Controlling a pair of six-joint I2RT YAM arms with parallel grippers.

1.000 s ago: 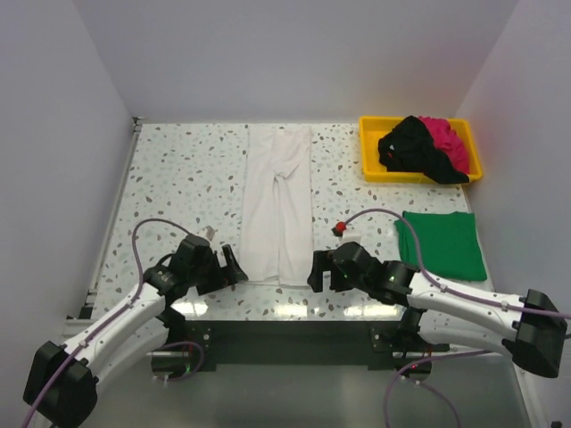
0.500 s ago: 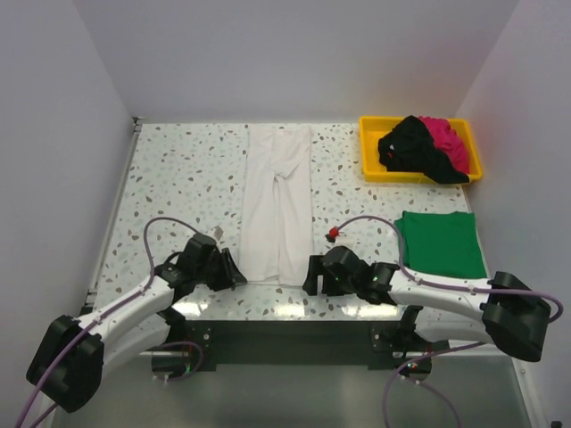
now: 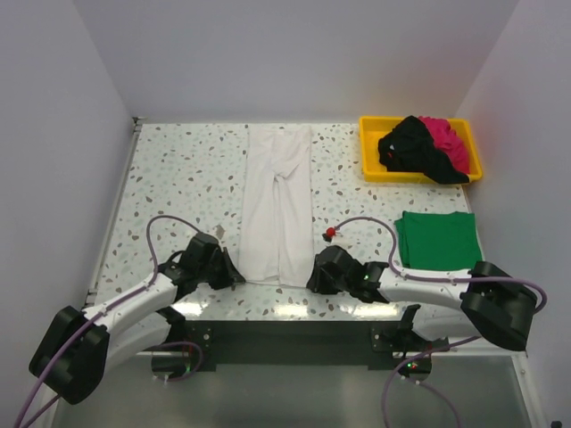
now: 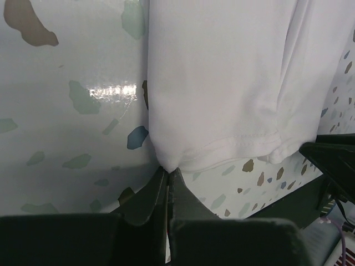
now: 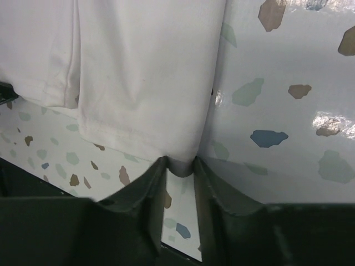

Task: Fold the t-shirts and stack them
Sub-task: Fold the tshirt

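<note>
Where white shirt lies: flat on table, folded into a long strip, mid-table, its near hem at both grippers.
Left gripper: jaws all but closed, pinching the hem's left corner.
Right gripper: jaws narrow, the hem's right corner caught between them.
Green shirt: folded flat, right of white shirt, well apart.
Tray: far right; black shirt and pink shirt heaped inside, black draped over the near rim.
Count: four shirts, one tray, two grippers.

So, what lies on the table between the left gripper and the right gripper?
The near hem of the white cotton t-shirt fills the stretch from the left gripper to the right gripper; the top external view shows this.
</note>
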